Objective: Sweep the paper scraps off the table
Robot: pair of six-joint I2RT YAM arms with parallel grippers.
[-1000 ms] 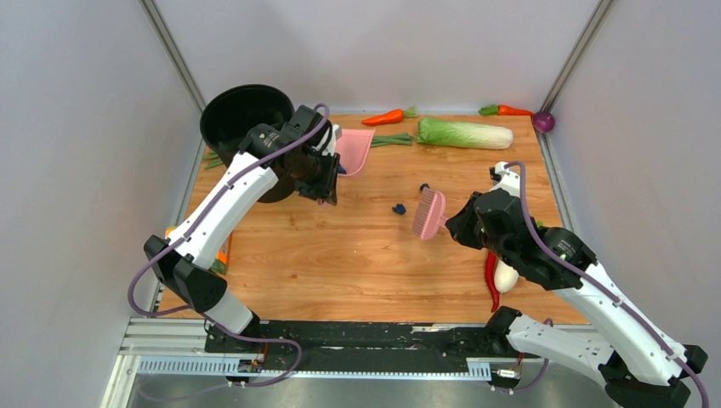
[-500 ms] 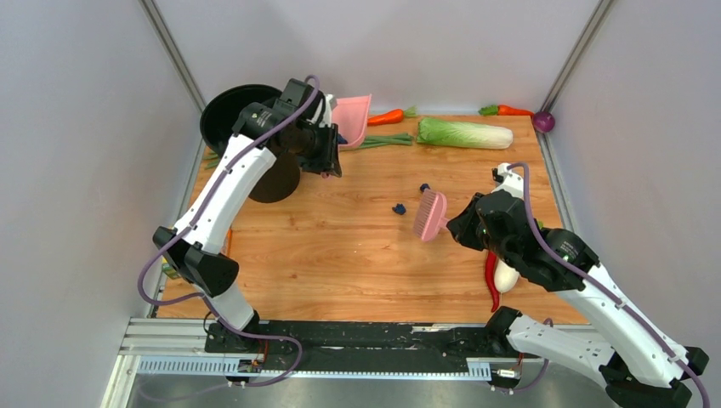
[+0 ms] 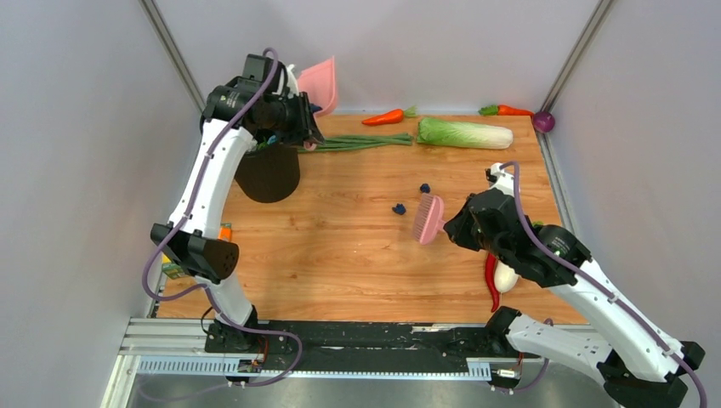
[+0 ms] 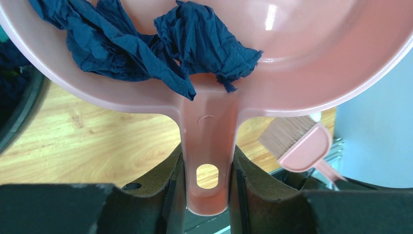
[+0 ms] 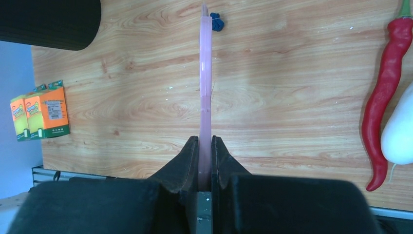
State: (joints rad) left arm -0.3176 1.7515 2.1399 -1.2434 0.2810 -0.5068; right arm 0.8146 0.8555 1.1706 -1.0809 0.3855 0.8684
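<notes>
We're doing the dump step, left pincer (image 4: 208, 163) clenching the dustpan (image 3: 319, 85) w/ paper scraps (image 4: 146, 44) upper left near the bin (image 3: 268, 174), prob. needing a tip-in next, while right pincer (image 5: 205, 163) is gripping the brush (image 3: 428, 218) by two more at worktop (image 3: 340, 255) centre.

- A pink dustpan (image 4: 302, 63) fills the top of the view, its bowl tilted toward the camera.
- Crumpled navy-blue paper scraps (image 4: 141, 44) lie bunched in the bowl, just above the handle (image 4: 207, 136).
- The left gripper (image 4: 207, 163) clamps the handle from both sides.
- The wood-grain table (image 4: 83, 141) shows beneath.
- A pink brush (image 4: 297, 144) sits lower right.
- A black bin (image 4: 17, 107) edges the left.
</notes>
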